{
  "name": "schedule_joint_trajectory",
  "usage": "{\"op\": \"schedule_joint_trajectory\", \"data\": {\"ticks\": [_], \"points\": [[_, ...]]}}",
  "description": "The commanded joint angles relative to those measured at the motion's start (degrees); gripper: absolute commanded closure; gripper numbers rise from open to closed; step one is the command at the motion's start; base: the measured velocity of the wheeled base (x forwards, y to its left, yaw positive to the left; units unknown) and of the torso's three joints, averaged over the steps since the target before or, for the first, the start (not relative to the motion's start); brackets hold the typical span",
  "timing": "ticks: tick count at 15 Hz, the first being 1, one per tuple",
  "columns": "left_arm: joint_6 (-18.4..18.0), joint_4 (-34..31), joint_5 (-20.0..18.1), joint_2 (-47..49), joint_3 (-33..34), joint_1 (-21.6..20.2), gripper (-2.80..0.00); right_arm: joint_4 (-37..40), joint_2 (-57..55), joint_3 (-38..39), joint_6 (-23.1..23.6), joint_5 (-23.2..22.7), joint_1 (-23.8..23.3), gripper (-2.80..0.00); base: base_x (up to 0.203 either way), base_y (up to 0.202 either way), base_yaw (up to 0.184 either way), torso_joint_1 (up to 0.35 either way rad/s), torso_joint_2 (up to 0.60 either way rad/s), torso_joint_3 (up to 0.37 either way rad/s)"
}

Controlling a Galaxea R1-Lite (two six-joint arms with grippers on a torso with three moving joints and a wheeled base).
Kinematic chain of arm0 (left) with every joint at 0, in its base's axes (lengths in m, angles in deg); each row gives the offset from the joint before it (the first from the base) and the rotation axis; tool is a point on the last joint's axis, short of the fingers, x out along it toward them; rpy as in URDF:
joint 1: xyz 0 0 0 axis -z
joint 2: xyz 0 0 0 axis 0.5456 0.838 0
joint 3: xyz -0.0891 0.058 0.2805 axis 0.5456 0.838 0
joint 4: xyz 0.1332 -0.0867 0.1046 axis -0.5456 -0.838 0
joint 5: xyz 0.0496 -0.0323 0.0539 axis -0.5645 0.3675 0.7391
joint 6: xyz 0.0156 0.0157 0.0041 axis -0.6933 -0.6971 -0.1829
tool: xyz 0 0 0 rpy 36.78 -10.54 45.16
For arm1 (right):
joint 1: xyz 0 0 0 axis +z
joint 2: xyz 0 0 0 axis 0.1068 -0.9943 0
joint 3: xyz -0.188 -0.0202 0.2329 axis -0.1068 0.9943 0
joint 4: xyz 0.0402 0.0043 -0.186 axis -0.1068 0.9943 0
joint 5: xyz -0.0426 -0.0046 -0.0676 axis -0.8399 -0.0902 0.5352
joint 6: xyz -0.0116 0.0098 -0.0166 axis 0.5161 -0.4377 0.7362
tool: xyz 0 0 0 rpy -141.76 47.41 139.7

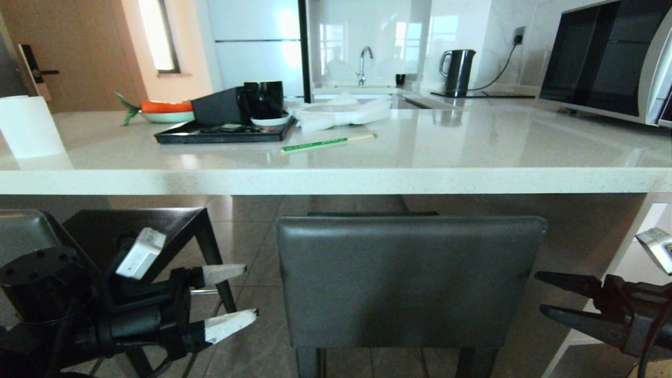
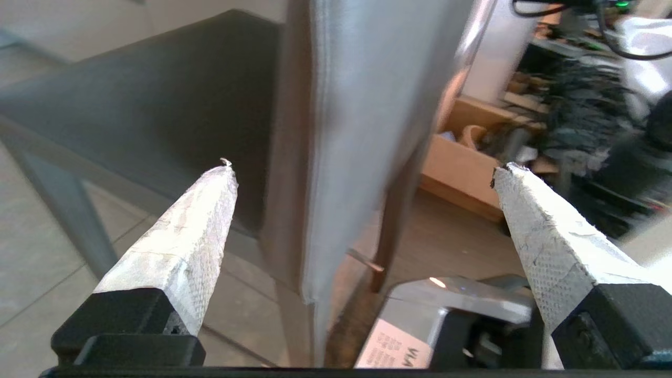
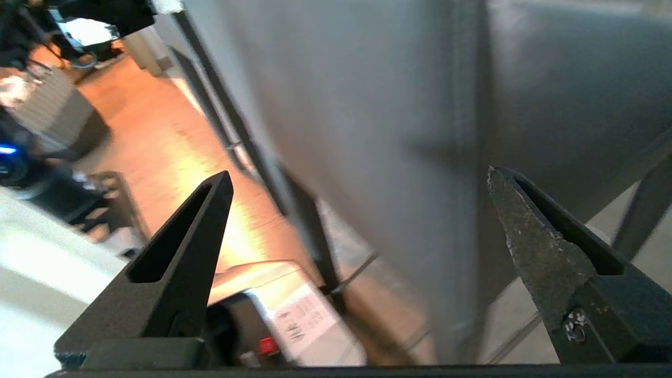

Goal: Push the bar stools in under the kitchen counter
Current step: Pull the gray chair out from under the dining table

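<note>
Under the thick glossy white stone tabletop [image 1: 336, 181], partly tucked: tall bar stool with dark grey rectangular leather backrest [image 1: 409, 281] and slim black legs. Second matching stool [image 1: 157, 231] off to the left, seat showing beneath the slab edge. Left gripper [image 1: 231, 296] and right gripper [image 1: 543, 294] flanking the backrest, jaws of both wide apart, nothing held. Probably stiff-framed, fairly light, top-heavy; padding soft and slick. Best clamped on the backrest's side edges, pushed level to avoid tipping.

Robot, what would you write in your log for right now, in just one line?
left gripper: open, left of backrest | right gripper: open, right of it | bar stool: not yet fully under kitchen counter
</note>
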Motion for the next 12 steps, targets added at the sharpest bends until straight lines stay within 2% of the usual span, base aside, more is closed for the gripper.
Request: {"op": "schedule_joint_trajectory", "data": {"ticks": [1,2,5,7,12], "points": [[0.0,1.4,1.4,3.6,-1.0,1.6,-2.80,-6.8,-7.7,-0.4,0.0,-0.4,0.2,-2.80,0.000,0.000,0.000,0.000,0.00,0.000],[0.0,1.8,1.7,5.3,-1.2,1.8,-2.80,-11.3,-9.3,-0.3,-0.1,-0.7,0.0,-2.80,0.000,0.000,0.000,0.000,0.00,0.000],[0.3,2.1,1.6,3.6,0.8,1.4,-2.80,-12.8,-8.0,2.6,-0.1,-5.8,-2.6,-2.80,0.000,0.000,0.000,0.000,0.00,0.000],[-0.1,2.1,1.8,4.7,1.4,1.3,-2.80,-13.0,-9.4,2.0,-0.1,-6.0,-2.5,-2.80,0.000,0.000,0.000,0.000,0.00,0.000],[-0.3,2.1,2.0,7.1,-3.5,1.0,-2.80,-13.3,-11.4,-1.6,-0.4,-6.9,-0.6,-2.80,0.000,0.000,0.000,0.000,0.00,0.000]]}}
